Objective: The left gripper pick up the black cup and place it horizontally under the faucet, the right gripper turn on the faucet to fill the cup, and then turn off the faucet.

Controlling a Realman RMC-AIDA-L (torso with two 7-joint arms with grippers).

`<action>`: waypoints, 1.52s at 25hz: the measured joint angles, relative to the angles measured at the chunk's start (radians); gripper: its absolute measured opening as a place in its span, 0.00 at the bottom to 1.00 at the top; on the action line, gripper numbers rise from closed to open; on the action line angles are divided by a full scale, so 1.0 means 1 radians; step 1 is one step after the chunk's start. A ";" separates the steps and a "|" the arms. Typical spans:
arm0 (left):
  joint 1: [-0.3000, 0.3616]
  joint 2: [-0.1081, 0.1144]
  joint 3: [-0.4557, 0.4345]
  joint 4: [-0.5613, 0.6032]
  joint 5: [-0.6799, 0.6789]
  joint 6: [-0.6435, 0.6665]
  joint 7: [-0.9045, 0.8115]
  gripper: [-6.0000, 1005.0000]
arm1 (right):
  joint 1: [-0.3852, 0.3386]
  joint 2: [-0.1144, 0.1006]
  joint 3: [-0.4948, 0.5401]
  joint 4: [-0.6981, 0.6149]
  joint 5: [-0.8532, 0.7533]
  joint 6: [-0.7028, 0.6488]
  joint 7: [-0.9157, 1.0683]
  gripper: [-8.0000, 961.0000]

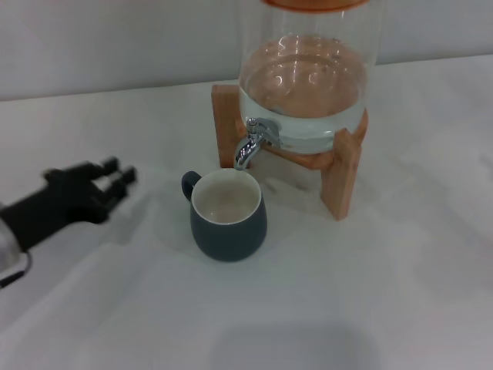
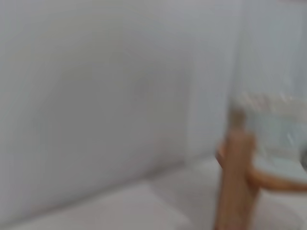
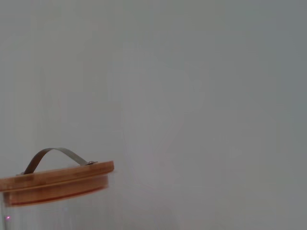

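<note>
The black cup [image 1: 228, 216] stands upright under the faucet [image 1: 250, 144]; at its nine o'clock, the left gripper [image 1: 115, 177] hovers apart, fingers spread, holding nothing.

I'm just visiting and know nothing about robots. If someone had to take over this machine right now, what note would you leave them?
Left claw: open, holding nothing, on the table's left side, well clear of the black cup.
Right claw: not in view; its wrist camera looks at the wooden lid of the glass dispenser.
Black cup: upright on the table, just under the spout of the faucet, handle toward the robot's left.
Done: cup appears placed under the faucet.
Left: no water is seen running, and I can't tell if the cup holds any. Check it, open the faucet with the right claw if needed, then close it.
</note>
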 joint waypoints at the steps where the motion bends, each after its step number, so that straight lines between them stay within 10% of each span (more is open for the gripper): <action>1: 0.021 0.000 -0.002 0.020 -0.032 -0.005 0.008 0.37 | 0.000 0.000 0.000 0.001 0.000 -0.001 0.000 0.75; 16: 0.173 0.000 -0.014 0.046 -0.549 -0.074 0.207 0.43 | -0.042 0.004 -0.048 -0.025 -0.108 0.090 0.007 0.75; 26: 0.143 0.002 -0.068 -0.005 -0.568 -0.069 0.211 0.83 | -0.097 0.012 -0.508 -0.220 -0.074 0.039 0.131 0.74; 38: 0.125 0.003 -0.094 -0.041 -0.596 -0.062 0.242 0.88 | -0.220 0.022 -0.986 -0.566 0.035 -0.429 0.204 0.73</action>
